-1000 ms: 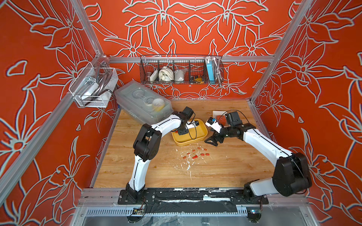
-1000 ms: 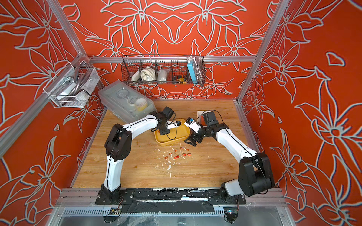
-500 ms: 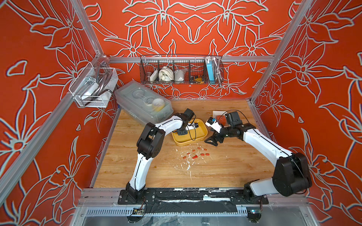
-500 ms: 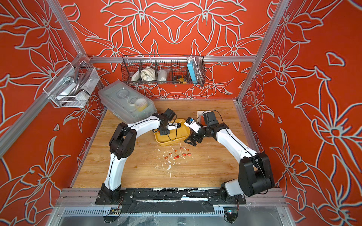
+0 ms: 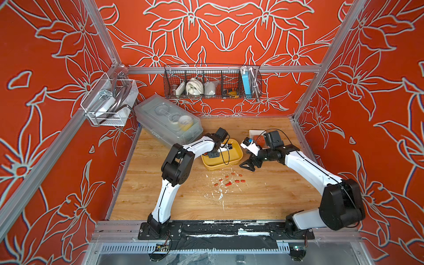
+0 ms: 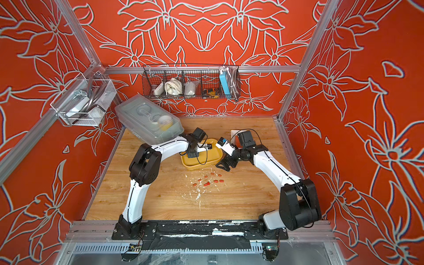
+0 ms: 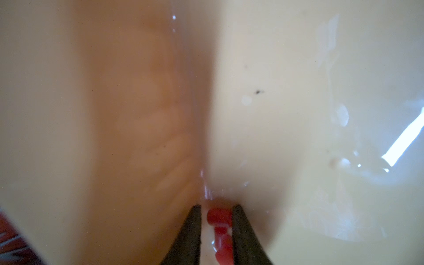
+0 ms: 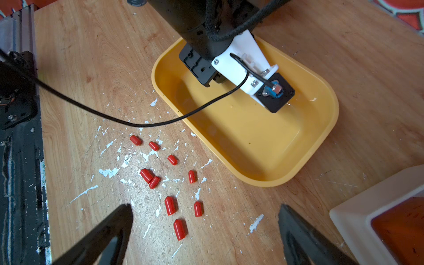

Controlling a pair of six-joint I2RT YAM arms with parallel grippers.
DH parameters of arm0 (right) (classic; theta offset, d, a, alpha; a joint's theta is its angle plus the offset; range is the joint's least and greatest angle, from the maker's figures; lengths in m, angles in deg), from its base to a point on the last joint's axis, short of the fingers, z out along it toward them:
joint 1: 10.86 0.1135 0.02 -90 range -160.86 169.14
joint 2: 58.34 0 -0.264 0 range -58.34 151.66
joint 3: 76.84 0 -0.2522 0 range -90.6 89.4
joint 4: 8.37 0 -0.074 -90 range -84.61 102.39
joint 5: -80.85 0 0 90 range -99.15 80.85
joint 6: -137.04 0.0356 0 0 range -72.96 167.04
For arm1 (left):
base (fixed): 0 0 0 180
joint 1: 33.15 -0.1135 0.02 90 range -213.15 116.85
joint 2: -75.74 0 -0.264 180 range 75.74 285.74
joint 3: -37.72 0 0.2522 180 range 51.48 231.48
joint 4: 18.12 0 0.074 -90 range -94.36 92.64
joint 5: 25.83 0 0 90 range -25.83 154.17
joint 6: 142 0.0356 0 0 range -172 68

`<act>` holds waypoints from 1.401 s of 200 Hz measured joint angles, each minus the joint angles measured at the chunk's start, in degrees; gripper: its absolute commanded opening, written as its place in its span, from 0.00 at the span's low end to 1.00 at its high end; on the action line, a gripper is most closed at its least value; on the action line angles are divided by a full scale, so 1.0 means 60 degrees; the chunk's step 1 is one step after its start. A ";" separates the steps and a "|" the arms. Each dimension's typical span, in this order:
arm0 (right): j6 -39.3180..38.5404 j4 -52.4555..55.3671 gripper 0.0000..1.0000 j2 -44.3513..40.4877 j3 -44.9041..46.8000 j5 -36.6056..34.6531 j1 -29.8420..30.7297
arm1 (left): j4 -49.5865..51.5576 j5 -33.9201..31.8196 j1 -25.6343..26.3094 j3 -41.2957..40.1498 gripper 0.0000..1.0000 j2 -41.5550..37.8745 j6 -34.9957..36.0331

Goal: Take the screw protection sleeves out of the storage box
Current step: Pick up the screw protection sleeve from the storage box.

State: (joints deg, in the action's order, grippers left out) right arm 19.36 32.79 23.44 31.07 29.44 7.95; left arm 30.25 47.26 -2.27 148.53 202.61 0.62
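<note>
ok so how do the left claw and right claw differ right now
The left claw stands narrow, with red sleeves between its tips; the right claw is wide open and empty. The left claw is down inside the yellow tray; the right claw is outside it, over the table near the loose sleeves. Both have dark pointed tips.

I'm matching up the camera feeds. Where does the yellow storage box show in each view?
Top view: storage box near picture centre.
Top view: same spot.
Left wrist: its pale inside fills the picture.
Right wrist: most of it, beside loose sleeves.
Shared landmark: left gripper reaching inside it.
</note>
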 measured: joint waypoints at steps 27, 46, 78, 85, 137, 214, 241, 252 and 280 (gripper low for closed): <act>0.0000 0.0000 0.98 0.0007 0.0000 0.0000 0.0000 | 0.0015 0.0055 -0.0015 -0.0007 0.06 0.0007 -0.0124; 0.0000 0.0000 0.98 0.0007 0.0000 0.0000 0.0000 | 0.0076 0.0124 -0.0015 -0.0007 0.00 0.0007 -0.0251; 0.0000 0.0000 0.98 0.0007 0.0000 0.0000 0.0000 | 0.0087 0.0302 -0.0015 0.0004 0.00 -0.0007 -0.0492; 0.0000 0.0000 0.98 0.0007 0.0000 0.0000 0.0000 | 0.0109 0.0375 -0.0015 0.0004 0.00 -0.0022 -0.0561; -0.0004 0.0000 0.97 0.0007 0.0000 -0.0004 0.0000 | 0.0506 0.0798 -0.0015 -0.0018 0.03 -0.0448 -0.0885; -0.0011 0.0000 0.98 0.0007 0.0000 -0.0015 0.0000 | 0.0543 0.0375 -0.0022 -0.0528 0.28 -0.0845 -0.0375; -0.0015 0.0000 0.97 0.0007 0.0000 -0.0015 0.0000 | 0.0459 0.0168 -0.0022 -0.0528 0.29 -0.0783 -0.0259; -0.0018 0.0004 0.97 0.0007 0.0000 -0.0015 0.0000 | 0.0419 0.0098 -0.0029 -0.0528 0.29 -0.0710 -0.0215; -0.0022 0.0004 0.97 0.0007 0.0000 -0.0018 0.0000 | 0.0375 -0.0011 -0.0040 -0.0506 0.30 -0.0463 -0.0168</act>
State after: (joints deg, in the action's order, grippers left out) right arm 19.23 32.81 23.48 31.07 29.33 7.95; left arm 32.50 47.20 -2.51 145.49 199.83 -0.39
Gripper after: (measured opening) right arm 0.975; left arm 0.296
